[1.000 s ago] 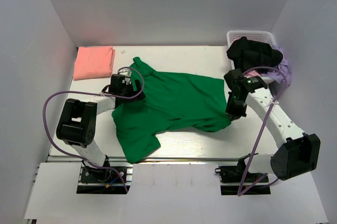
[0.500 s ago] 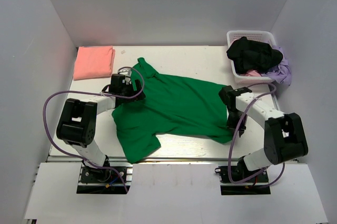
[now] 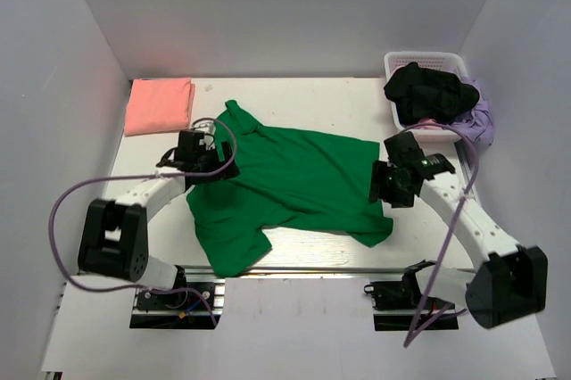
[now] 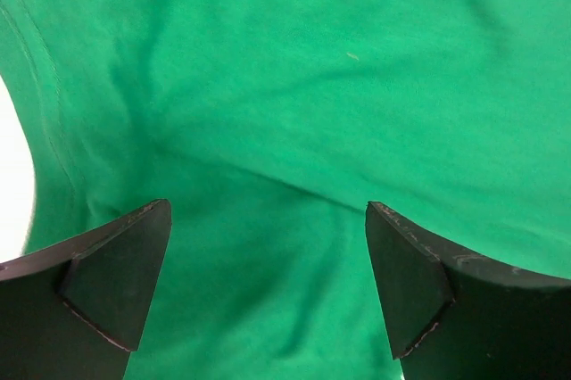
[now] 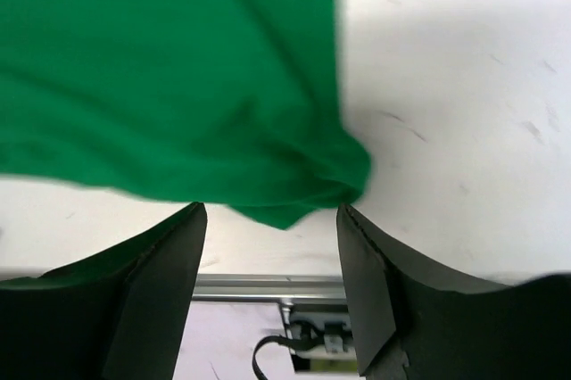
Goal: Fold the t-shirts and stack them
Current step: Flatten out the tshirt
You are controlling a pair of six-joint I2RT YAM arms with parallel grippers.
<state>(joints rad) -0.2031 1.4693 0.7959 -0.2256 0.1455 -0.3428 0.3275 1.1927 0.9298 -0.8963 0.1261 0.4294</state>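
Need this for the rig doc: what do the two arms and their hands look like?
The left arm and right arm both have white links with bulky black joint housings. A purple cable loops alongside each arm. The left hand and right hand are black. Up close, the fingers are dark, flat-faced wedges. No markings are readable.

green t-shirt (image 3: 294, 175) spread over the middle, bare surface (image 3: 312, 99) behind it, basket (image 3: 442, 58) blocks far right corner, pink t-shirt (image 3: 159, 105) far left
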